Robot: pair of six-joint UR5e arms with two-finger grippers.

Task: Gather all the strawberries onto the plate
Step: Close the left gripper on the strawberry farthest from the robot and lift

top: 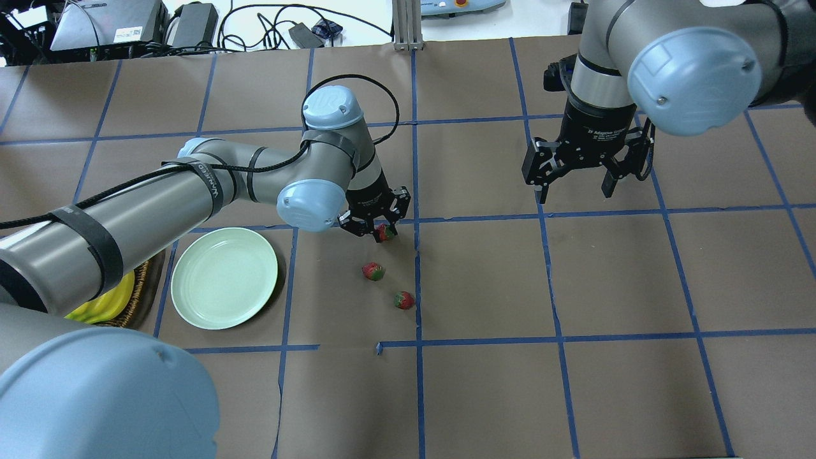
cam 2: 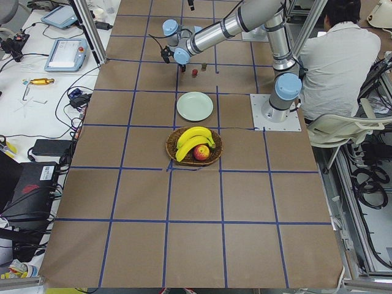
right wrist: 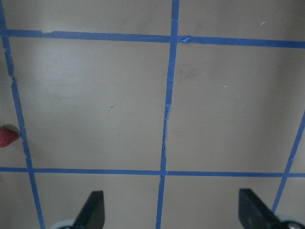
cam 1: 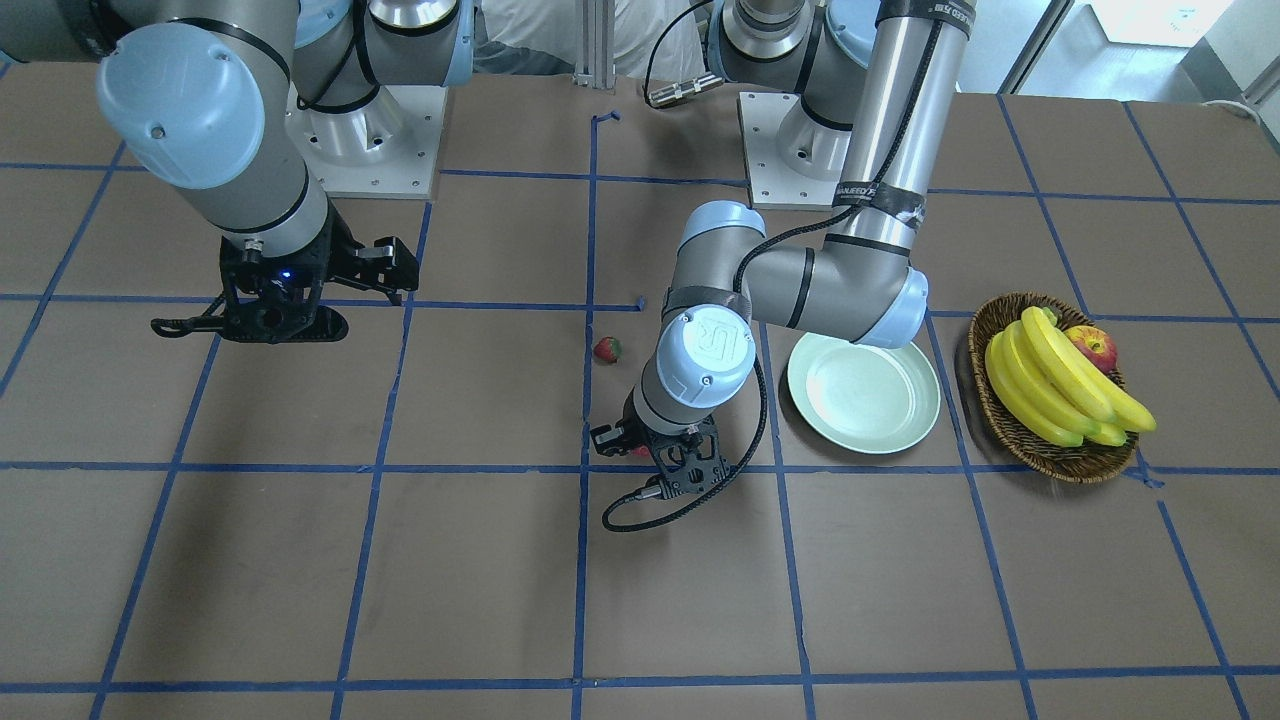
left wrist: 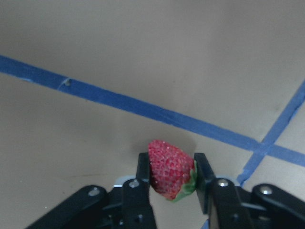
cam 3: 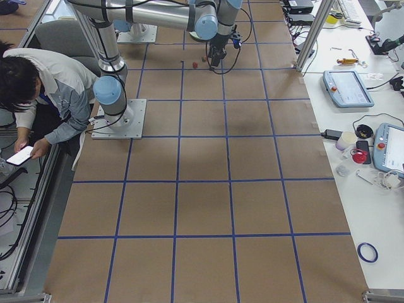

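Left hand [left wrist: 171, 164] grips strawberry [left wrist: 166, 172], centred in its pinch.

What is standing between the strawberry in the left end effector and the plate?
Nothing visible does. Only table surface shows between the held strawberry and the plate; the other two strawberries lie off that line, nearer the robot.

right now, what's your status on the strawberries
Left gripper: jaws shut on one strawberry. Right gripper: jaws open, holding nothing. Two more strawberries on the table, plate empty. Nothing seen blocking the way.
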